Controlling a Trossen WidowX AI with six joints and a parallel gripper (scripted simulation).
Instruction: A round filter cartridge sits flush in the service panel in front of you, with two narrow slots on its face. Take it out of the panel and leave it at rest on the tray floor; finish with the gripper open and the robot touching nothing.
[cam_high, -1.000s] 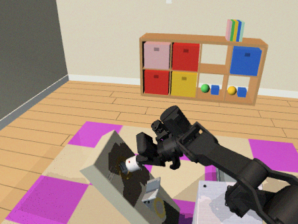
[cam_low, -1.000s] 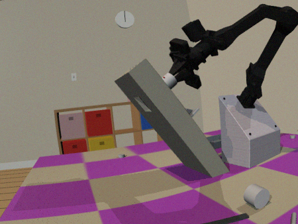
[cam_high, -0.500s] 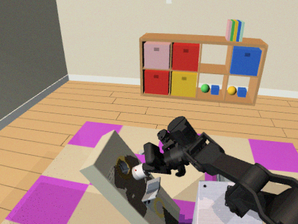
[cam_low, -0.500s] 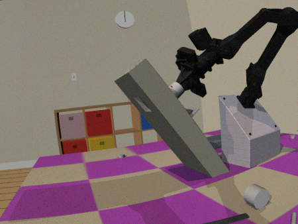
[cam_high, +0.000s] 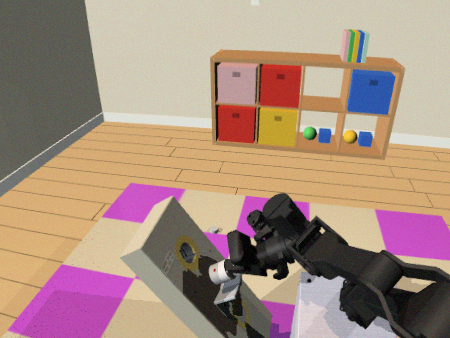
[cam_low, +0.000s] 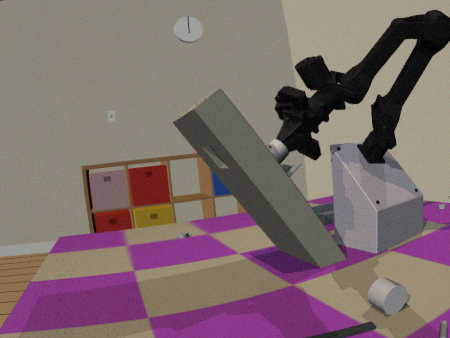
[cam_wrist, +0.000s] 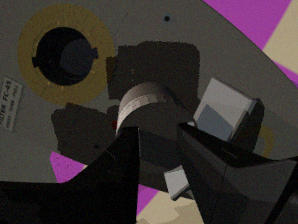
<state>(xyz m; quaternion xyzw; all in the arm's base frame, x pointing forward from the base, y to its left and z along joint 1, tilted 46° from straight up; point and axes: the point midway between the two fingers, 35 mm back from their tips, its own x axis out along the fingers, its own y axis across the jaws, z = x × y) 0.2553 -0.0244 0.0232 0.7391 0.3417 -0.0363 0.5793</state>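
The white round filter cartridge (cam_high: 219, 272) (cam_low: 276, 150) (cam_wrist: 146, 95) is out of the panel, in front of its face. My gripper (cam_high: 233, 269) (cam_low: 286, 143) (cam_wrist: 156, 130) is shut on the cartridge's outer end; the slots are hidden by the fingers. The grey service panel (cam_high: 165, 285) (cam_low: 260, 180) (cam_wrist: 150, 30) leans at a slant. Its round opening (cam_high: 187, 251) (cam_wrist: 65, 56) is empty, ringed in yellow, and lies up and left of the cartridge in the wrist view. A low dark teal object (cam_low: 327, 214), perhaps the tray, is partly hidden behind the robot base.
A pale bracket-like part (cam_high: 229, 292) (cam_low: 295, 170) (cam_wrist: 220, 110) sticks out from the panel close to the cartridge, near a second yellow ring (cam_wrist: 269, 141). The robot base (cam_high: 320, 315) (cam_low: 400, 220) stands beside the panel. A grey cylinder (cam_low: 387, 296) lies on the checkered mat.
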